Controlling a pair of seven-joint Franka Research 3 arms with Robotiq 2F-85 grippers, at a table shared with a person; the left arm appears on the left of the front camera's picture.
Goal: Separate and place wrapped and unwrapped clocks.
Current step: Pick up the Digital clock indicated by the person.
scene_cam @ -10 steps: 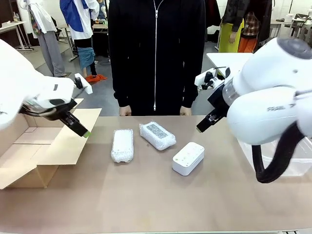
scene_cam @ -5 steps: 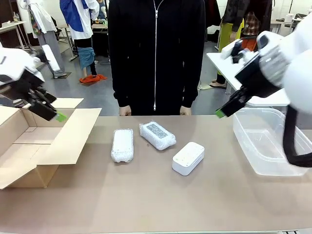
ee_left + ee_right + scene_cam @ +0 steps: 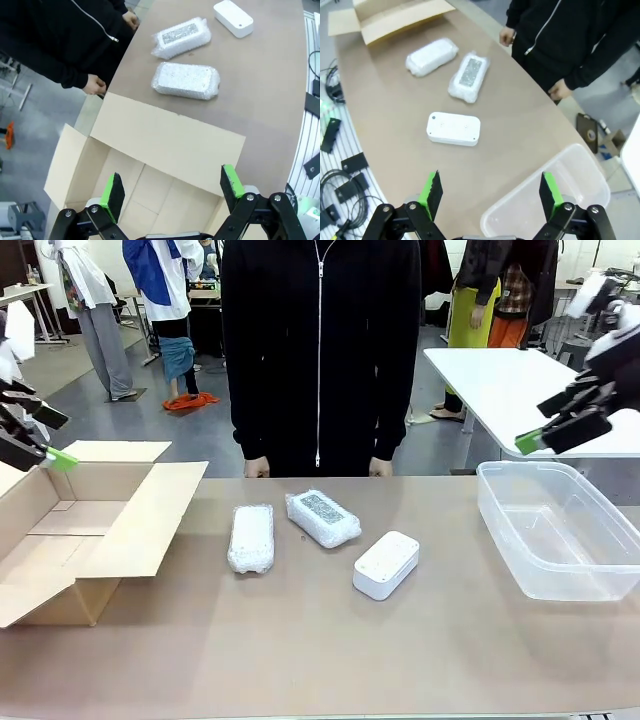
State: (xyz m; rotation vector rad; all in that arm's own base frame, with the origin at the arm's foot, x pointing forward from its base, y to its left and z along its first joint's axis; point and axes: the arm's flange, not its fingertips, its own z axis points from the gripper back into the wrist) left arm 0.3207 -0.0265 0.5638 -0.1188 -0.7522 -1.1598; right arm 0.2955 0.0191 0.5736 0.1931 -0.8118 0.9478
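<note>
Three clocks lie mid-table between a box and a tub, with both grippers raised.
At the front view's left edge, the left gripper (image 3: 55, 438) hangs over the open cardboard box (image 3: 90, 530) with its fingers spread wide. At centre, two wrapped clocks (image 3: 251, 537) (image 3: 322, 517) lie near each other, and the bare white clock (image 3: 386, 564) lies just to their lower right. At right, the right gripper (image 3: 538, 425) hovers above the clear plastic tub (image 3: 545, 530), its fingers spread too.
</note>
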